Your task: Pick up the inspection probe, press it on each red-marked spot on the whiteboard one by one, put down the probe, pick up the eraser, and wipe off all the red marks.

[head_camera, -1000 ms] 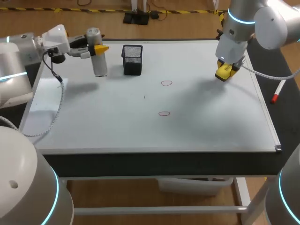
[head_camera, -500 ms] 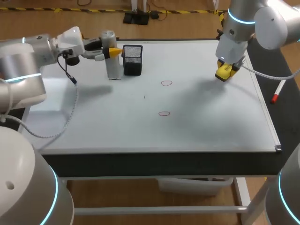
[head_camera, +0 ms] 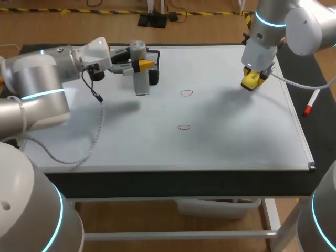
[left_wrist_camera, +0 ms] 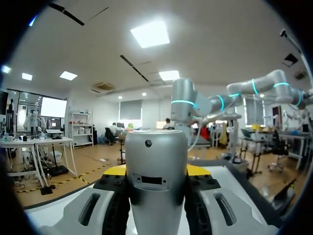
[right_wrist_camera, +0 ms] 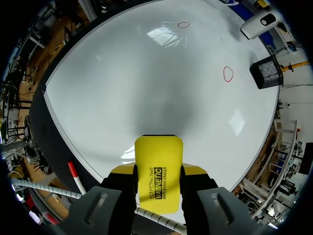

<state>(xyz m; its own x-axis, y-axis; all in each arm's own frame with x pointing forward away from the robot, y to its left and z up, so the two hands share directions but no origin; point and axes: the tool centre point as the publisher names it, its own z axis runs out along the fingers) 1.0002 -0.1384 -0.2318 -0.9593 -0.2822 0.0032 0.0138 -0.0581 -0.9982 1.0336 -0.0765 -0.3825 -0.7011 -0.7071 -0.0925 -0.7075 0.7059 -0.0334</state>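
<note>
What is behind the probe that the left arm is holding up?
A black mesh holder stands behind the probe. The probe covers about half of it; only its right half shows. What is inside the holder cannot be seen.

Whiteboard (head_camera: 236, 142): smooth white surface, glossy enough to carry soft reflections and shadows; pale, metal-looking rim.
Probe (left_wrist_camera: 156, 166): grey cylinder with a satin, metal-like sheen.
Eraser (right_wrist_camera: 157, 171): bright yellow plastic, smooth and faintly shiny.
Mesh cup (right_wrist_camera: 266, 72): black wire mesh, matt.
Left arm (head_camera: 39, 79): smooth silver-grey casing, semi-gloss.
Marker (head_camera: 311, 103): smooth white plastic barrel, red cap.
</note>
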